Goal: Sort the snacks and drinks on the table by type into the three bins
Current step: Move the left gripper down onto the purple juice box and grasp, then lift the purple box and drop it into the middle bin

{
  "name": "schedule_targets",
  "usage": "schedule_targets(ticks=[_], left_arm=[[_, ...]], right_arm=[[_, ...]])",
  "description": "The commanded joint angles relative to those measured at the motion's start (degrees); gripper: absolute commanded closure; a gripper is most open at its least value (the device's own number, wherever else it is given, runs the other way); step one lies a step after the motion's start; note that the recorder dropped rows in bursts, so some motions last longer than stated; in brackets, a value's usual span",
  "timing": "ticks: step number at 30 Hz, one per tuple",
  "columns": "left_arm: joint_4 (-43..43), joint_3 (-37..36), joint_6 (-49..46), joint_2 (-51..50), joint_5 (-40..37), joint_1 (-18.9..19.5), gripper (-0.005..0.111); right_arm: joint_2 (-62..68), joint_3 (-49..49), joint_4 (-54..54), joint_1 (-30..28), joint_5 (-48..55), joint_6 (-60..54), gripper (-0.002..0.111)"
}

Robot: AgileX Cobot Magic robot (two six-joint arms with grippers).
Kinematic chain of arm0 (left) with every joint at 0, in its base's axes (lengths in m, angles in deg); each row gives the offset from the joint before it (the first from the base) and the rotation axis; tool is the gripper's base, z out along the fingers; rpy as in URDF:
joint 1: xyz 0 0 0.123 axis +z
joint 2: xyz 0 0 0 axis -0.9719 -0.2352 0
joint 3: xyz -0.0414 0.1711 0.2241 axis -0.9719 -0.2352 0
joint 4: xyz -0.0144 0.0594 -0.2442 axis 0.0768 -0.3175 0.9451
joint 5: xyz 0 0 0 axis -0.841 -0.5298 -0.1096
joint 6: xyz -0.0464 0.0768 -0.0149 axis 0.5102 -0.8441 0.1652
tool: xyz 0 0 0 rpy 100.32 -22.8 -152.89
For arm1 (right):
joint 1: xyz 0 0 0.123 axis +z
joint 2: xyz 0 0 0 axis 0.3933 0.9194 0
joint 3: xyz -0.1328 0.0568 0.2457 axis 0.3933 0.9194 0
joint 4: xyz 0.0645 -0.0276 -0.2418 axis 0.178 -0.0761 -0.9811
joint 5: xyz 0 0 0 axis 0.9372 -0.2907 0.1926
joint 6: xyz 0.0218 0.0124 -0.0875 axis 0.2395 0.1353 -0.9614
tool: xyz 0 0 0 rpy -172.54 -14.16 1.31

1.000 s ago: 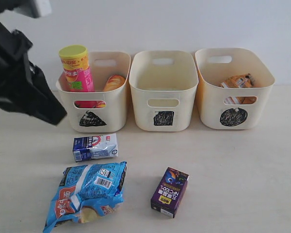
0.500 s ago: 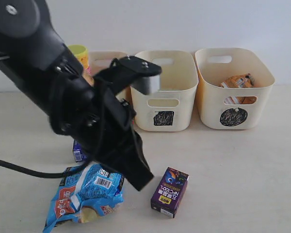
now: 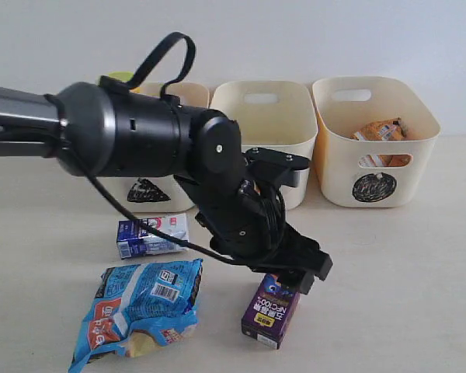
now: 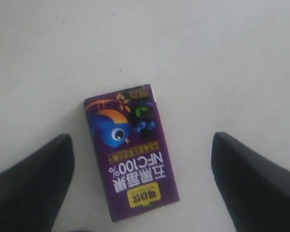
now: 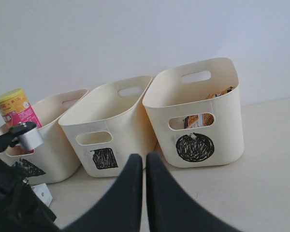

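A: Nearest first. How does the left gripper (image 4: 141, 145) stand?

B: Spread wide, holding nothing. In the left wrist view its dark fingers fill the lower left and lower right corners. The dark purple carton (image 4: 130, 159) lies flat on the table (image 4: 222, 58) between them, touching neither. In the exterior view that spot is lower middle.

A: What could go wrong?

B: The carton lies askew to the fingers. If they close as they stand, I'd expect one pad to catch a corner and swivel the box instead of pinching it. They also bracket only its yellow-label end, so on a lift the other end might droop or slip. Coming down too deep would jam the tips on the table.

A: Neighbours?

B: The blue-white bag (image 3: 140, 307) at lower left and the blue-and-white carton (image 3: 151, 235) above it are apart from the gripper. The arm's bulk passes close by that carton, though, so a swing could nudge it.

A: Farther back?

B: The square bin (image 3: 260, 101), upper middle, is my guess for drinks. A canister (image 5: 17, 108) stands in the triangle bin (image 5: 53, 150), and an orange-brown bag (image 3: 380, 130) lies in the circle bin (image 3: 338, 159). A low carry could clip a rim.

A: The right gripper (image 5: 145, 162)?

B: Fingers pressed together on nothing.
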Motion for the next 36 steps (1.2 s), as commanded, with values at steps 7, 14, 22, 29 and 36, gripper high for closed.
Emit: schedule_targets(ticks=[7,14,22,29,36], left_arm=[[-6.8,7.8,5.8,-9.8,-6.8,-0.8,0.019],[-7.0,8.2,5.4,-11.5,-9.7,-0.9,0.045],[-7.9,18.6,3.7,-9.9,-18.0,-0.9,0.103],[-16.3,24.1,4.0,-4.1,-17.3,-0.7,0.103],[-23.5,25.0,5.8,0.8,-6.5,0.9,0.103]], right_arm=[[-0.1,0.3,-0.5,-0.3,-0.2,0.0,0.108],[-0.1,0.3,-0.5,-0.3,-0.2,0.0,0.108],[-0.1,0.3,-0.5,-0.3,-0.2,0.0,0.108],[-0.1,0.3,-0.5,-0.3,-0.2,0.0,0.108],[-0.1,0.3,-0.5,-0.3,-0.2,0.1,0.108]])
